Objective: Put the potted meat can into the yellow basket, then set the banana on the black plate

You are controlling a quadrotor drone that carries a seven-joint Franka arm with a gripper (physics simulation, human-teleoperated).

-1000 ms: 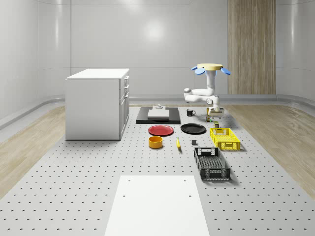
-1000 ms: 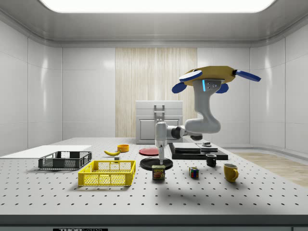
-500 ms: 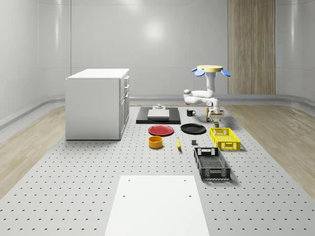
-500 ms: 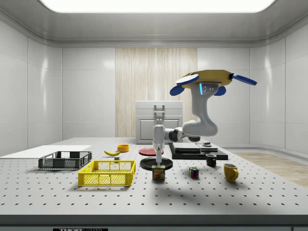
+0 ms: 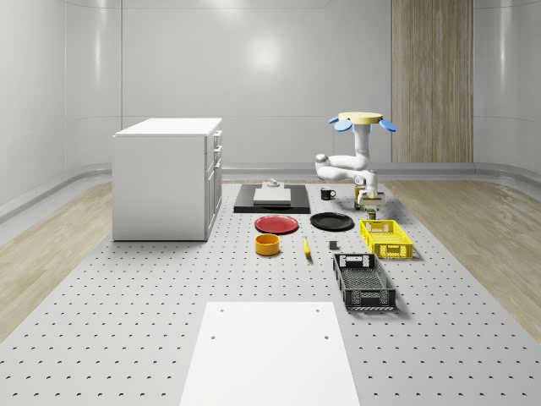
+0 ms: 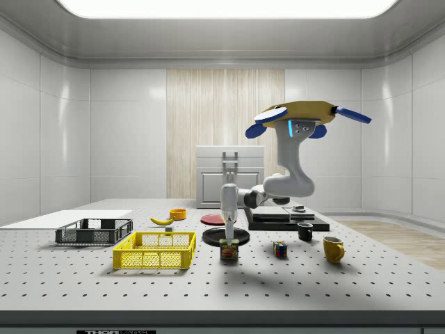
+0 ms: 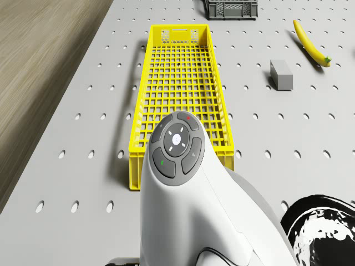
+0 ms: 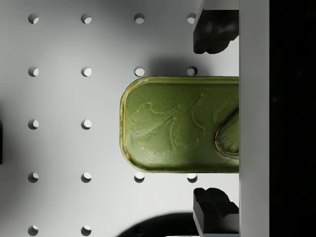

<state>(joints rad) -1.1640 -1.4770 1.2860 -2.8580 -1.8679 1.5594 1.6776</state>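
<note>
Yellow basket [image 6: 154,250]: it sits on the desk [image 6: 348,285] with nothing inside it; in the drone view you can see bare mesh all the way down.
Potted meat can [image 6: 229,249]: it stands on the desk just beside the yellow basket, on the side view's right of it, not in it.
End effector [image 6: 229,238]: it points straight down over the potted meat can. In the wrist view the two dark fingers [image 8: 212,30] are spread, one on each side of the green can top, with a small gap at each side.
Drone [image 6: 306,115]: it hovers in the air, up above the desk and off to the side view's right of the can, with the arm bent down to the can.
Banana [image 6: 162,220]: it lies flat on the desk, past the yellow basket, well apart from the black plate.
Black plate [image 5: 331,222]: it lies on the desk near the can, and it has nothing on it.
Black basket [image 5: 363,281]: it sits next to the yellow basket, and it looks empty too.
Red plate [image 5: 276,224]: it lies beside the black plate, bare.
</note>
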